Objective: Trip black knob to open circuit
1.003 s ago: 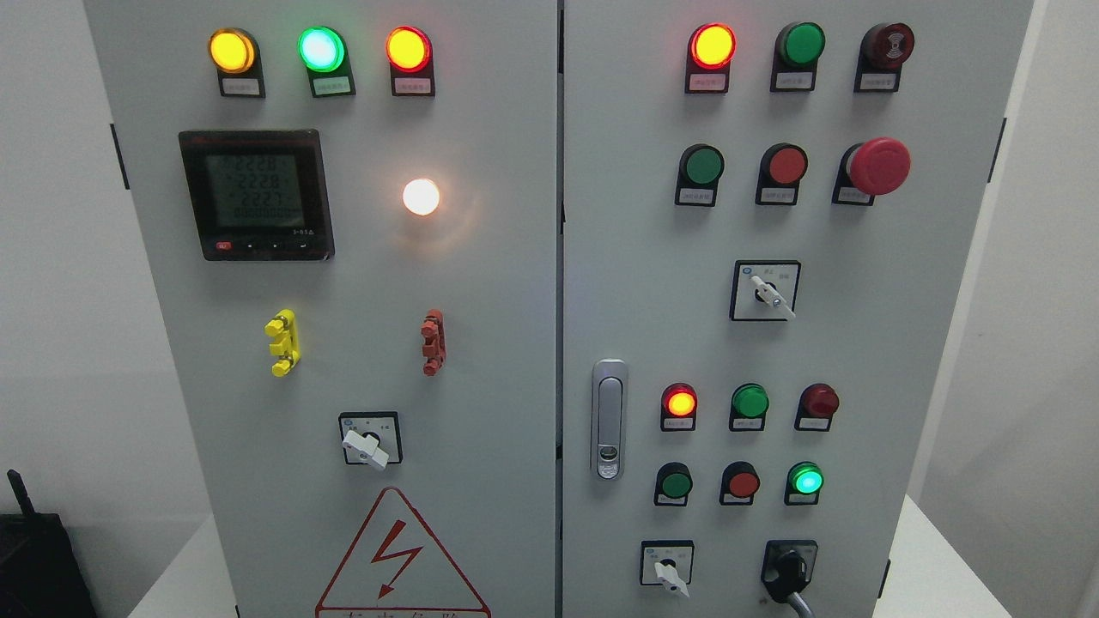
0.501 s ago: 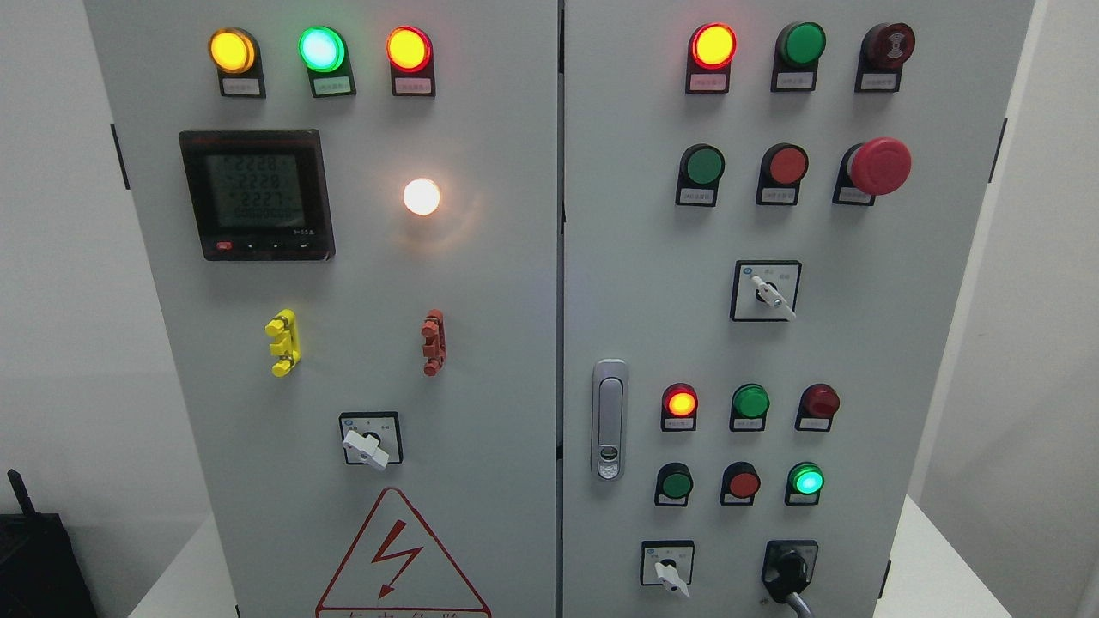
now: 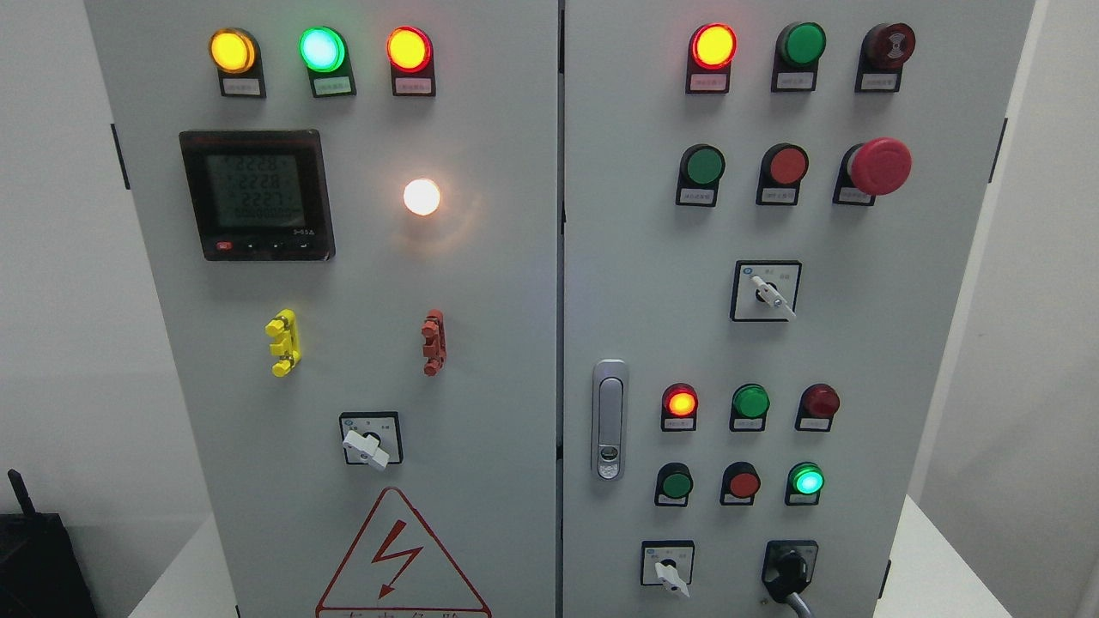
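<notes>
A grey electrical cabinet (image 3: 515, 283) with two doors fills the view. The black knob (image 3: 787, 573) sits on a black square plate at the lower right of the right door, its handle pointing down and to the right. A grey rod-like part (image 3: 802, 604) shows just under the knob at the bottom edge; what it is cannot be told. No hand or arm of mine is in view.
Lit and unlit indicator lamps (image 3: 713, 45), a red mushroom stop button (image 3: 877, 165), white selector switches (image 3: 670, 575) (image 3: 771, 294) (image 3: 367, 446), a door latch (image 3: 609, 419), a digital meter (image 3: 256, 194) and a lit white lamp (image 3: 421, 196) are on the doors. A black object (image 3: 34, 562) stands lower left.
</notes>
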Controlling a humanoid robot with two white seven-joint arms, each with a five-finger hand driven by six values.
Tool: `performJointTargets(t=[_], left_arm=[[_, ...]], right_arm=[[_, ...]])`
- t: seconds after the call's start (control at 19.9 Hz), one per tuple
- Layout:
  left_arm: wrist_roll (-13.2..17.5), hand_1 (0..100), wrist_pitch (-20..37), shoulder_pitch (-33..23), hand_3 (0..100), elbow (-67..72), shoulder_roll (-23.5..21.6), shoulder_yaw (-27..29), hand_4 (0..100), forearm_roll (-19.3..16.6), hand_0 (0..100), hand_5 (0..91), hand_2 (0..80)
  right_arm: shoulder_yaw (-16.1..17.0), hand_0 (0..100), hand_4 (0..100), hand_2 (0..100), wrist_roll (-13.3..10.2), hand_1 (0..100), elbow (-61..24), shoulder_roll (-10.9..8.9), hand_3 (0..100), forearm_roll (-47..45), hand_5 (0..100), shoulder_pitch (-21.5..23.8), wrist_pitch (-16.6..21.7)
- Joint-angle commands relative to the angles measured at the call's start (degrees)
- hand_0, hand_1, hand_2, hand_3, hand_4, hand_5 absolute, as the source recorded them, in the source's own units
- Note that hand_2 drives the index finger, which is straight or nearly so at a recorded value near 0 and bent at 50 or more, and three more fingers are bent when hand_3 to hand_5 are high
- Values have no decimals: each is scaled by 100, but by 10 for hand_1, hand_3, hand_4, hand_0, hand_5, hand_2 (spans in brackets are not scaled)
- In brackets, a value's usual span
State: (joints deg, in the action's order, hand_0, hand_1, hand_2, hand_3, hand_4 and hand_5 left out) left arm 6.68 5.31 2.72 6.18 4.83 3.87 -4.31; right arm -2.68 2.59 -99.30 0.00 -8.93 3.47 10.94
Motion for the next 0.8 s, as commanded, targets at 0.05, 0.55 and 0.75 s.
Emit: performJointTargets(t=[0.05, 0.55, 0.75], left_arm=[[0, 389, 23, 0, 0, -144, 1, 0, 0, 0, 120, 0, 0], [0, 389, 23, 0, 0, -152, 1, 0, 0, 0, 120, 0, 0], [0, 389, 23, 0, 0, -152, 1, 0, 0, 0, 120, 0, 0]], right_arm=[[31, 0, 988, 52, 5, 9, 16, 141, 1000, -3, 965, 5, -13], [92, 0, 984, 52, 4, 12, 16, 123, 1000, -4, 964, 13, -13], [92, 0, 982, 53, -4, 14, 16, 114, 1000, -4, 964, 31, -13]])
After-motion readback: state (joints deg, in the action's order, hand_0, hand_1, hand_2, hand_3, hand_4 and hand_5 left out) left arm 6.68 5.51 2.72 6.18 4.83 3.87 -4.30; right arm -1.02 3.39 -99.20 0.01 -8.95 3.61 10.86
